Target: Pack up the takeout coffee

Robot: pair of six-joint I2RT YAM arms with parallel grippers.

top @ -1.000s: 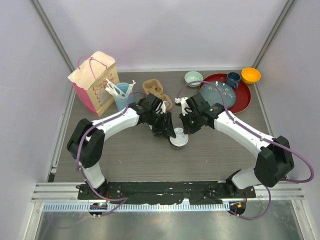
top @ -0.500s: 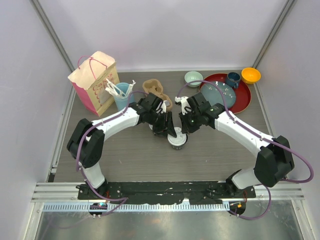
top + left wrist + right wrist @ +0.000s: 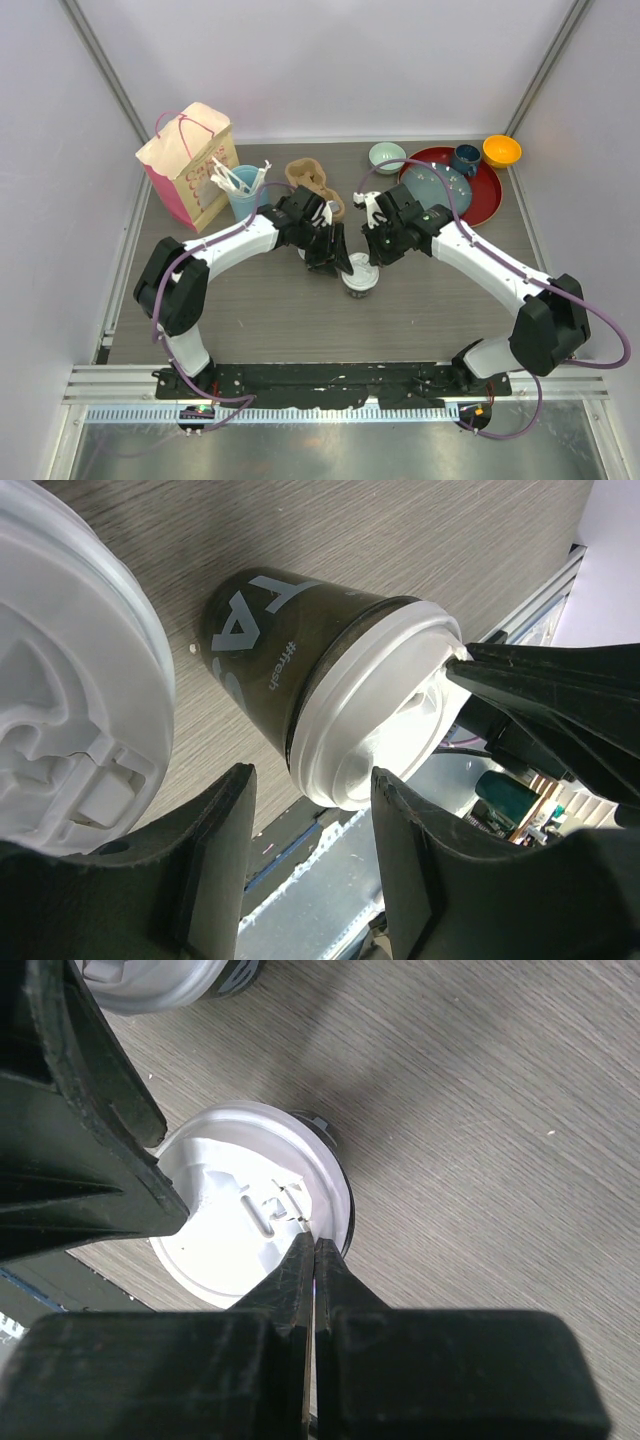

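Black takeout cup on the table, its lid being attended to; nothing packed yet.

One takeout coffee cup (image 3: pixel 358 278) stands upright on the wood-grain table (image 3: pixel 450 290) between the arms, with the second cup (image 3: pixel 70 670) just beside it under the left arm. The right gripper (image 3: pixel 313 1250) has its fingers pressed together, tips resting on the white lid by the sip tab. The left gripper (image 3: pixel 312 778) holds its jaws partway apart around the cup's side, gripping nothing that I can see. This looks like the lid being seated before packing. Both cups are outside the brown pulp carrier (image 3: pixel 315 183) and the paper bag (image 3: pixel 190 160), so the next move calls for a firm hold on the cup's body, kept level, then a lift toward the carrier. White print on the cup reads "#fresh" beside large block letters, only partly legible. The bag's pink lettering is too small to read.
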